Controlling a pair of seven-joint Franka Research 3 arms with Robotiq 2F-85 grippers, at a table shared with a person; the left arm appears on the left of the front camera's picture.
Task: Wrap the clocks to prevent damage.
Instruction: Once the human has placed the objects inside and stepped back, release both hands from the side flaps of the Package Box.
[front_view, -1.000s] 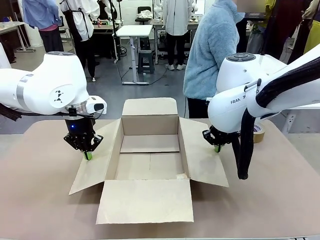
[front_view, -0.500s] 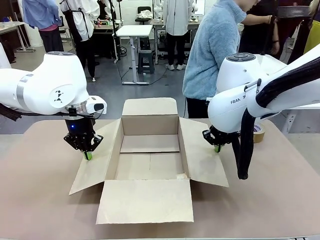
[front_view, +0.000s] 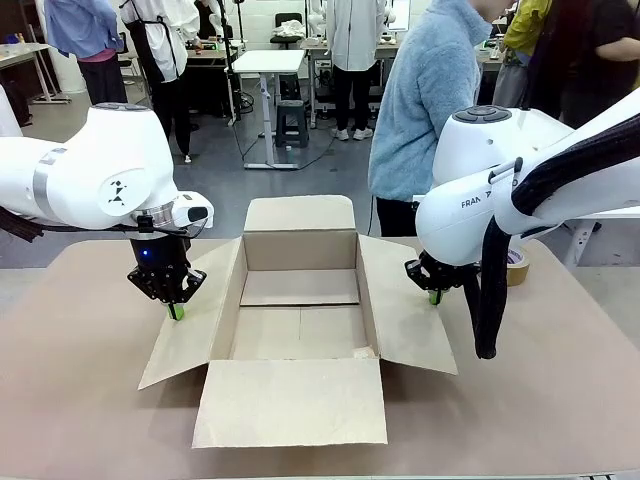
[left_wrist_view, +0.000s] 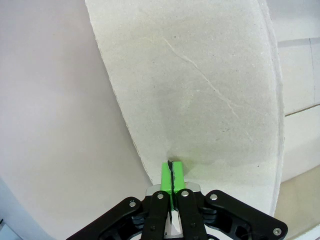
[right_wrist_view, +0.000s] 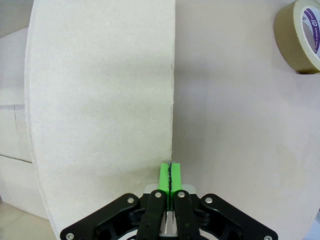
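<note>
1. A brown desk (front_view: 80, 380) is seen from the robot's side. A large open cardboard box (front_view: 300, 250) sits in its middle.
2. The box's four flaps are folded outward. The far flap (front_view: 300, 213) stands up at the back. The near flap (front_view: 290, 400) lies flat toward the camera. The left flap (front_view: 190, 330) and right flap (front_view: 410, 320) slope down to either side.
3. The inside of the box shows bare cardboard floor and walls.
4. The left white arm reaches in from the left, with its left end effector (front_view: 176, 312) pointing down. The green tip meets the outer edge of the left flap.
5. In the left wrist view, the left end effector (left_wrist_view: 171, 170) has its two green pads pressed together with nothing between them. The tip rests on the pale cardboard just inside the flap's curved edge, with bare desk beside it.
6. The right white arm reaches in from the right, and its right end effector (front_view: 435, 297) points down at the outer edge of the right flap.
7. In the right wrist view, the right end effector (right_wrist_view: 171, 172) also has its green pads pressed together on nothing. The flap's straight edge runs directly to the tip.
8. A brown tape roll (front_view: 516, 266) lies flat on the desk to the right, well apart from the box. It also appears in the upper corner of the right wrist view (right_wrist_view: 300, 37).
9. A person in a light blue fleece (front_view: 425, 100) stands at the far side of the desk, turned side-on.
</note>
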